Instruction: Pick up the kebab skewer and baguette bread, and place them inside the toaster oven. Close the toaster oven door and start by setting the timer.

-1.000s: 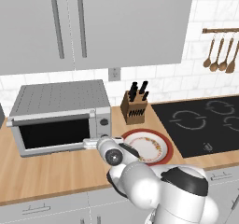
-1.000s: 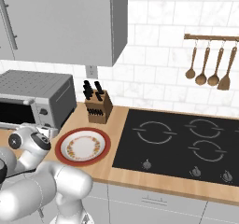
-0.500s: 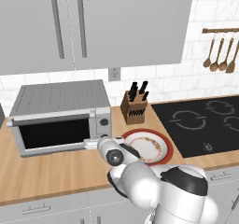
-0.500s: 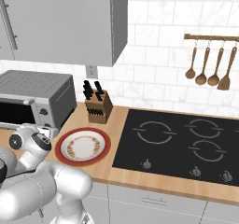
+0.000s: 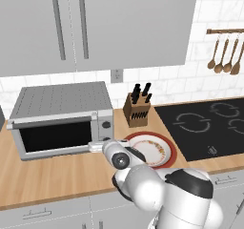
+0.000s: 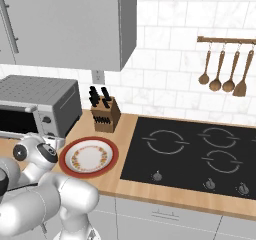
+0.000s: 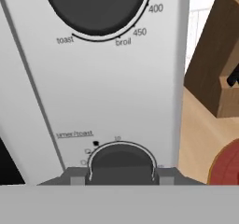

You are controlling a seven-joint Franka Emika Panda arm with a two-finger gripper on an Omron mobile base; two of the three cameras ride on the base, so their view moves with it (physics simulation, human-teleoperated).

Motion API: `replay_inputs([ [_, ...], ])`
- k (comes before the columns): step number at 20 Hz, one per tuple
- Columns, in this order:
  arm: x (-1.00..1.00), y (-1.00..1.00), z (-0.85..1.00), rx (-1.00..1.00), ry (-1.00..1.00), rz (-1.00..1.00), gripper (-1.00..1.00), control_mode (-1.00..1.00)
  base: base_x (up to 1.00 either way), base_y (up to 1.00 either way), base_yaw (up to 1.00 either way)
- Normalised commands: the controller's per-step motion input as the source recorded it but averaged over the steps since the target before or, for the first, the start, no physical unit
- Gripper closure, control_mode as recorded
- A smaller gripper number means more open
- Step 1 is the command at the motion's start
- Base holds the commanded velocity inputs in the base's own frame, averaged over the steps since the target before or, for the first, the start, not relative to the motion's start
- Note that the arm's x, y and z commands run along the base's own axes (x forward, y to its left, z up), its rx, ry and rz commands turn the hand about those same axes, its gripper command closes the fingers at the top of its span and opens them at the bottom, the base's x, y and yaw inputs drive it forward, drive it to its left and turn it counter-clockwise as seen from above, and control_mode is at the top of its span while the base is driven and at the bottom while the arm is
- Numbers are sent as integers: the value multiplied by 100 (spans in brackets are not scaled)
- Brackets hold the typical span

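Observation:
The toaster oven [image 5: 59, 101] [image 6: 40, 91] stands at the counter's left with its dark-glass door [image 5: 55, 136] closed upright. The kebab skewer and the baguette bread are hidden from view. My gripper [image 5: 96, 146] [image 6: 54, 143] [image 7: 121, 178] is pressed up to the oven's right panel, low down. In the hand view its two fingertips [image 7: 77, 179] sit against either side of the round timer knob [image 7: 121, 164], under the "timer/toast" label. The larger temperature knob [image 7: 98, 3] is above it.
A red-rimmed plate [image 5: 152, 149] [image 6: 89, 156] lies on the counter just right of my hand. A wooden knife block [image 5: 137, 111] [image 6: 105, 115] [image 7: 214, 64] stands behind it, beside the oven. A black cooktop [image 5: 205, 125] [image 6: 195, 154] is further right, with wooden utensils [image 6: 222, 76] hung above.
The fingers have closed in onto the timer knob. The arm has moved slightly; the oven and the plate have stayed where they were.

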Motion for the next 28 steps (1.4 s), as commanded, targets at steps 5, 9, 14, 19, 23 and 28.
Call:
replay_inputs([
  [5, 0, -13, -10, 6, 0, 0, 100, -100, 0, 0, 0],
  [9, 0, -22, -13, 17, 0, 0, 100, -100, 0, 0, 0],
  [14, 0, -18, -15, 20, 0, 0, 100, -100, 0, 0, 0],
  [19, 0, -23, -17, 25, 0, 0, 100, -100, 0, 0, 0],
  [23, 0, -29, -18, 29, 0, 0, 100, -100, 0, 0, 0],
  [28, 0, -38, -20, 34, -2, 0, 100, -100, 0, 0, 0],
])
